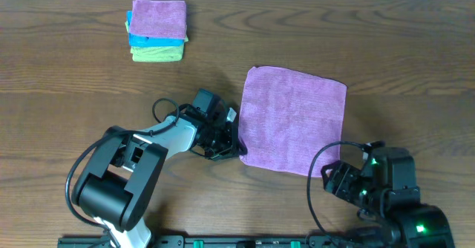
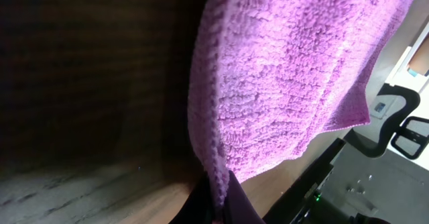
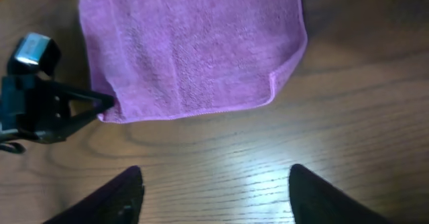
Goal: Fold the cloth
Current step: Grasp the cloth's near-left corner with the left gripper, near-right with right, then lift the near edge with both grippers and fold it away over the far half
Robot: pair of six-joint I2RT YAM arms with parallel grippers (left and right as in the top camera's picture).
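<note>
Currently the purple cloth [image 1: 293, 119] lies spread open and flat in one layer on the wooden counter [image 1: 74, 92], a little right of the middle in the overhead view. It is a rough square, slightly turned, with no fold in it yet. Its near right corner curls up a little in the right wrist view.

At the near left corner of the cloth sits the left pincer [image 1: 240, 148]. It is closed on this corner: in the left wrist view the hem of the cloth runs down between the two dark tips and is pinched there. The corner is low, at the counter or just above it; I cannot tell which.

Just beside the near right corner of the cloth is the right pincer [image 3: 216, 190]. Its two fingers [image 3: 120, 197] stand wide apart above bare wood, they hold nothing and they do not touch the cloth.

Well apart from the cloth, beyond its far left corner, a stack of folded cloths [image 1: 157, 31] rests on the counter, purple on top, then blue, then yellow-green.
</note>
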